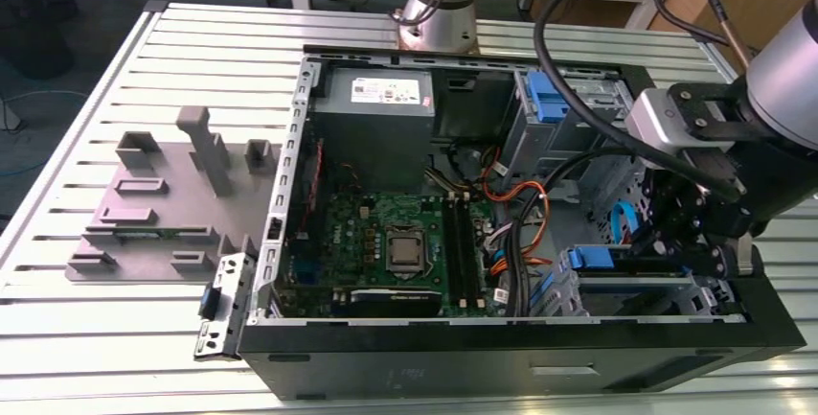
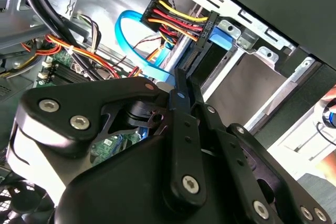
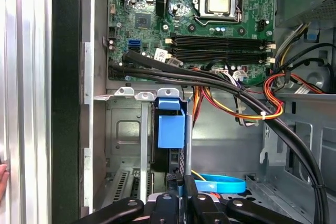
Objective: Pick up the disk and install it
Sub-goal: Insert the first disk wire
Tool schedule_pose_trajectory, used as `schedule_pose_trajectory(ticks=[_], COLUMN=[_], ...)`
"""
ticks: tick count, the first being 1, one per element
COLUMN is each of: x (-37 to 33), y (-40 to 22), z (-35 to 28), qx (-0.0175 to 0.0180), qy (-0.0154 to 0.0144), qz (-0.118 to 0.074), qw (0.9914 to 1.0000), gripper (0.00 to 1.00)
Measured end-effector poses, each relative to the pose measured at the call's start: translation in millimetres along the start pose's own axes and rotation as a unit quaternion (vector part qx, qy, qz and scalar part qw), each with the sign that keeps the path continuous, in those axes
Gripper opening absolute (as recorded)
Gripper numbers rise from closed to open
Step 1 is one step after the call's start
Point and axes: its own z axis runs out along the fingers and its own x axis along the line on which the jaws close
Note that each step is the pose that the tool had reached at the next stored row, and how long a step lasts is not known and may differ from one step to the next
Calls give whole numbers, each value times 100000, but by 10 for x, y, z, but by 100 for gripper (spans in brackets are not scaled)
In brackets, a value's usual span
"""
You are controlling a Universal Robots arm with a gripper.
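1. Table [image 1: 128, 338]: slatted metal, carrying the open computer case [image 1: 511, 367].

2. Case interior: the motherboard [image 3: 220, 24] takes up the floor on the exterior view's left. The metal drive bay [image 3: 126, 129] sits in the corner at 4 o'clock in the exterior view.

3. The disk [image 3: 171, 129] stands on its edge inside this bay, between the bay's rails. Its blue carrier tab faces the motherboard.

4. My gripper [image 3: 177, 179] is at the same corner, at the disk's opposite end from the tab. In the exterior view the tab lies at about 9 o'clock from me, just beside.

5. Critical relation: the disk's long axis runs along the 3-to-9 o'clock line in the exterior view, straight out from my fingers [image 2: 181, 108] and in line with them. It does not lie across them.

6. Gripper state: my fingers are drawn close together on the disk's near edge. I judge them clamped on it, not parted.

7. A black cable bundle [image 3: 210, 77] crosses just beyond the tab, between bay and motherboard.
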Motion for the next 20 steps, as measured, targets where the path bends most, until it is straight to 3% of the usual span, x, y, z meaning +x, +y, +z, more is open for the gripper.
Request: schedule_pose_trajectory(ticks=[20], x=[7], y=[1], z=[46], qx=[1], qy=[-12], qz=[-2], qw=[100000], gripper=[16])
